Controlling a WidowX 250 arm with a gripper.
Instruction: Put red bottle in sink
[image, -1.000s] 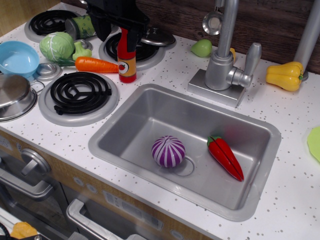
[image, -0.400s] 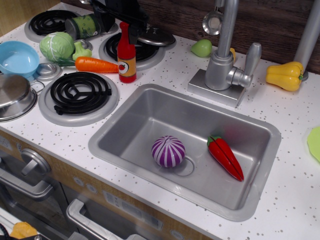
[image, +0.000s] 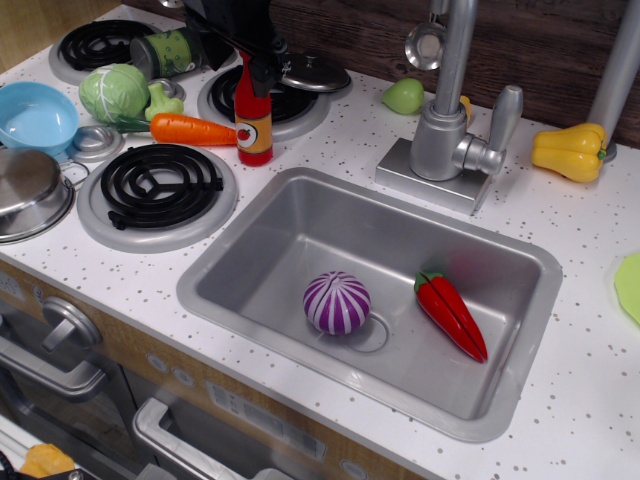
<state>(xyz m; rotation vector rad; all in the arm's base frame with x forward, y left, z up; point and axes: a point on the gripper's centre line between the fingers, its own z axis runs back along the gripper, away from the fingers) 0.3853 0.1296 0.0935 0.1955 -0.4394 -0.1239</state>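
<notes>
Gripper (image: 258, 62) sits over the bottle's (image: 254, 118) cap; whether it's clamped, I can't tell. Light, stiff, slick plastic, probably tippy: grab the neck, then sink (image: 250, 245).

Glossy plastic red bottle (image: 254, 118), brushed, seemingly metal sink (image: 300, 235)

Bright, even light; sharp focus; soft glare in sink (image: 300, 215)

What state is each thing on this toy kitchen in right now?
Red bottle: upright on the counter, outside the sink.
Gripper: at the bottle's neck; open or shut unclear.
Sink: holds an onion and a chili, no bottle.
Carrot: lying flat.
Pot: upside down.
Bowl: upright, empty.
</notes>
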